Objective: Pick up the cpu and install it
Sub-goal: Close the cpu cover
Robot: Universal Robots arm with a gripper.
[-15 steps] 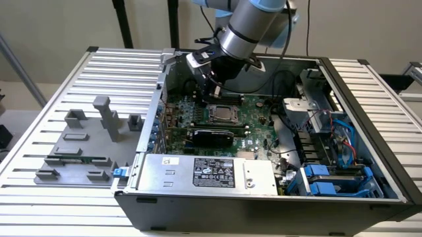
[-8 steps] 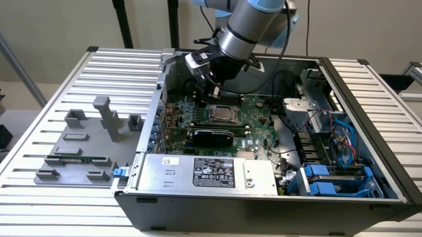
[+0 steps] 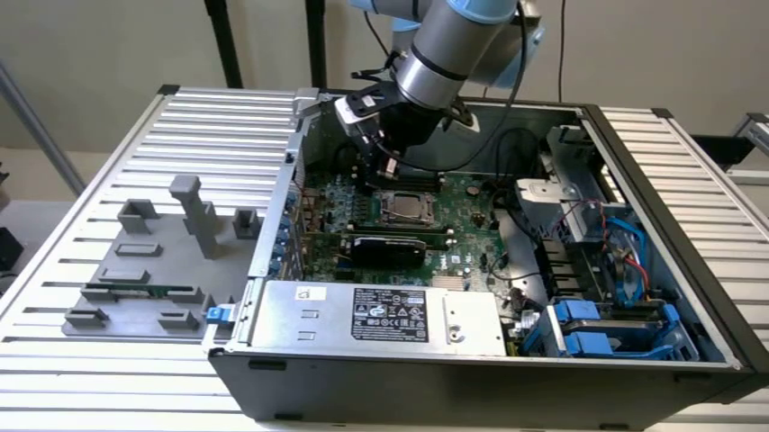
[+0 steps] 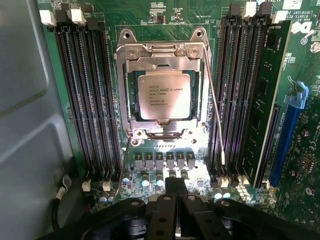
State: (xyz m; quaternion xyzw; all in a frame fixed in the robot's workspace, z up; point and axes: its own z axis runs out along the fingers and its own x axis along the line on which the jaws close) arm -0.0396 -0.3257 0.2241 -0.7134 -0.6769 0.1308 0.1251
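While the computer case [image 3: 481, 387] lies open on the slatted table [image 3: 72, 360], its nearest component in the exterior view is the silver power supply [image 3: 373, 315]. At nine o'clock of that unit, outside the case, a grey fixture plate [image 3: 157, 265] carries a long green memory stick [image 3: 140, 291]. Beyond the power supply, a black card [image 3: 384, 248] lies on the green motherboard [image 3: 469, 211]. Next farther, the cpu [image 3: 405, 206] sits flat in its socket, silver top up. In the wrist view the cpu [image 4: 164, 96] is ringed by a metal socket frame [image 4: 160, 52], with black memory slots [image 4: 85, 90] on both sides. A thin wire lever [image 4: 214, 105] runs beside the frame; whether it is latched cannot be told. The gripper [image 3: 391, 171] hangs just beyond the cpu, at about eleven o'clock of it in the exterior view, apart from it. Its fingers [image 4: 169, 195] are pressed together and hold nothing. Farthest, the arm [image 3: 438, 54] rises at twelve o'clock.
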